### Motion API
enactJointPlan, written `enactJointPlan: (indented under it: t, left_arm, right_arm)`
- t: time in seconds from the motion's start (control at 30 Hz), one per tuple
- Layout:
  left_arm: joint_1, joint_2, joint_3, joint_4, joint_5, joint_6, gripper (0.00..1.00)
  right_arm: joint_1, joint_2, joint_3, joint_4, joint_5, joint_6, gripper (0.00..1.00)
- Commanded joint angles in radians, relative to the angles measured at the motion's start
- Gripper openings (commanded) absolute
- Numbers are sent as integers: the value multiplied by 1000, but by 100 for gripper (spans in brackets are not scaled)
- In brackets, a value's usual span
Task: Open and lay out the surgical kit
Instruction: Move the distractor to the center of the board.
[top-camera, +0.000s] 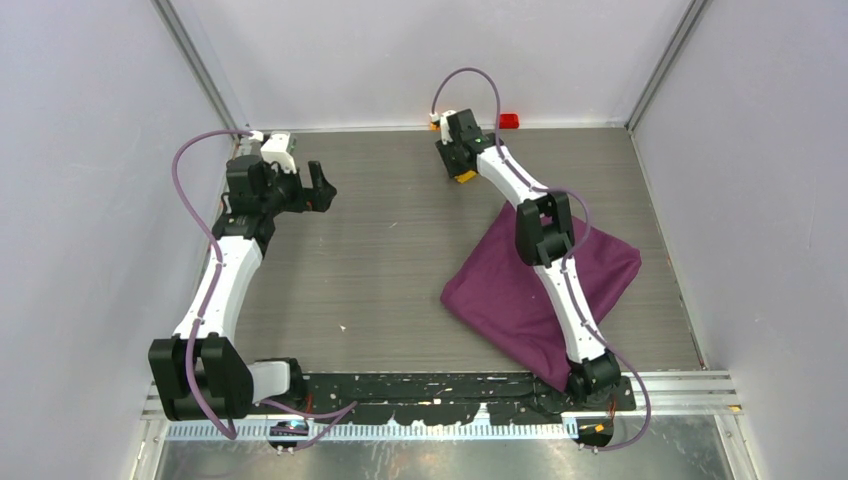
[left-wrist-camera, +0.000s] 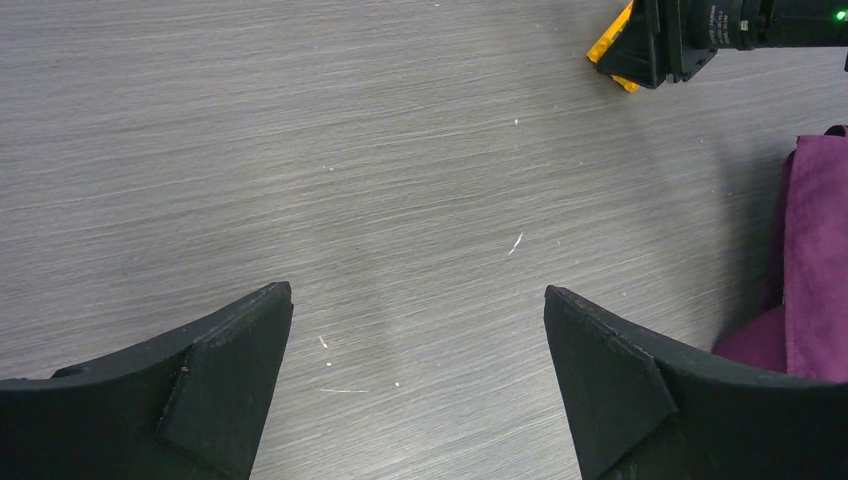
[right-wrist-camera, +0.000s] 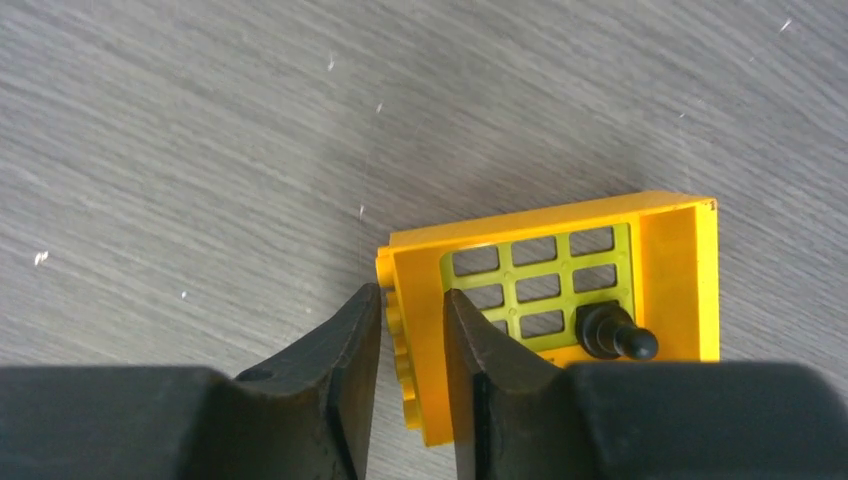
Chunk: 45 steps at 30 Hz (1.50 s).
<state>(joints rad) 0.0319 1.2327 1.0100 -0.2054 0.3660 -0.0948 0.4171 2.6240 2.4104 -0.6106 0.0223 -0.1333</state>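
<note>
A: Where does the dark-purple cloth (top-camera: 500, 300) lie?
B: Still bundled, at five o'clock from the right gripper (right-wrist-camera: 411, 293), which pinches one wall of a yellow brick (right-wrist-camera: 670, 280).
A: And the left gripper (left-wrist-camera: 418, 290)?
B: Wide open and empty. The cloth is at four o'clock from it, well apart, so the right arm is nearer.

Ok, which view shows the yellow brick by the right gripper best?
Right wrist: the yellow brick sits close up, its grid window clear, with the right gripper closed around its side wall. Top external shows only a yellow speck under that gripper; left wrist catches one corner.
</note>
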Motion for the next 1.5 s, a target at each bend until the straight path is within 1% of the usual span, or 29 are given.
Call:
enactJointPlan:
  t: [0.0, 0.07, 0.13, 0.47, 0.53, 0.63, 0.67, 0.73, 0.9, 1.0, 1.07, 1.23, 1.47]
  left_arm:
    - [-3, -9, -3, 50, -8, 22, 100]
    - [-3, -9, -3, 48, -12, 24, 100]
    - [-3, -6, -1, 50, -12, 26, 100]
    - [-3, 13, -2, 50, -22, 29, 100]
    - [-3, 15, -3, 51, -22, 28, 100]
    - [-3, 26, -5, 51, -20, 26, 100]
    - [-3, 28, -5, 52, -19, 26, 100]
    - [-4, 31, -6, 53, -21, 27, 100]
    - [-3, 31, -4, 52, -19, 26, 100]
    - [-3, 25, -9, 61, -18, 24, 100]
    - [-3, 19, -16, 71, -16, 23, 100]
    - [-3, 16, -22, 79, -9, 14, 100]
    - [-3, 20, -27, 87, 0, 3, 100]
  right_arm:
    - [5, 33, 106, 69, 48, 2, 31]
    - [4, 61, 152, 90, 83, 3, 24]
    - [4, 83, 172, 130, 105, -2, 22]
    - [11, 164, 269, 307, 90, -12, 24]
    - [15, 179, 285, 342, 96, -14, 26]
    - [15, 202, 305, 393, 96, -24, 33]
    - [17, 209, 313, 404, 96, -32, 36]
    - [20, 218, 324, 418, 102, -38, 46]
    - [20, 182, 335, 367, 105, -34, 57]
    - [21, 121, 299, 322, 92, -44, 64]
    - [21, 78, 270, 294, 86, -52, 66]
    - [24, -23, 192, 221, 66, -56, 66]
    - [31, -164, 18, 153, 8, -56, 66]
